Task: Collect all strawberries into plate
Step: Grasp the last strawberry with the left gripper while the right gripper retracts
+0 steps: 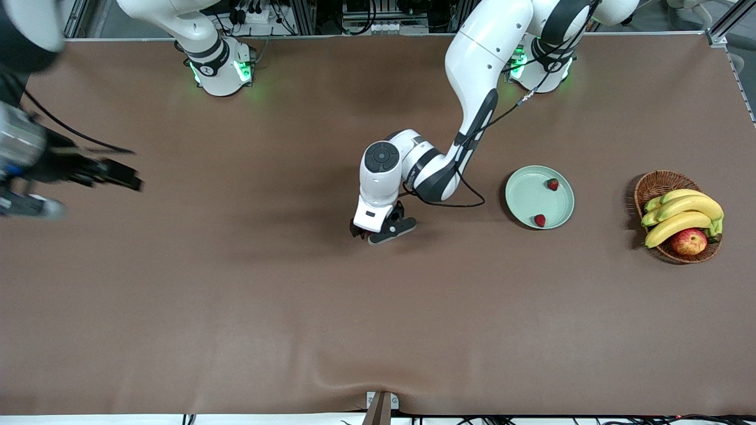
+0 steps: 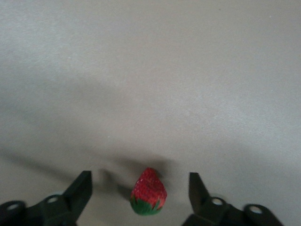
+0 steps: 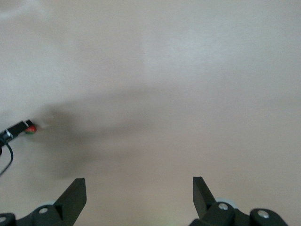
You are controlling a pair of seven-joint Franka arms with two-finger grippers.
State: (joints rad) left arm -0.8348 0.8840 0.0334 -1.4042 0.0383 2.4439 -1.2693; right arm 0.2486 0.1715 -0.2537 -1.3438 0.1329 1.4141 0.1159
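A small red strawberry point(image 2: 148, 192) with a green cap lies on the brown table between the fingers of my left gripper point(image 2: 140, 175). That gripper is open, and both fingers stand apart from the berry. In the front view my left gripper point(image 1: 378, 231) is low over the middle of the table and covers this berry. The pale green plate point(image 1: 528, 195) sits toward the left arm's end and holds two strawberries point(image 1: 552, 184) point(image 1: 540, 221). My right gripper point(image 3: 138, 179) is open and has nothing in it. It hangs over bare table at the right arm's end point(image 1: 121, 175).
A brown wicker basket point(image 1: 655, 184) holding bananas point(image 1: 679, 215) and a red-yellow apple point(image 1: 688, 241) stands beside the plate, closer to the left arm's end of the table. A brown mat covers the table.
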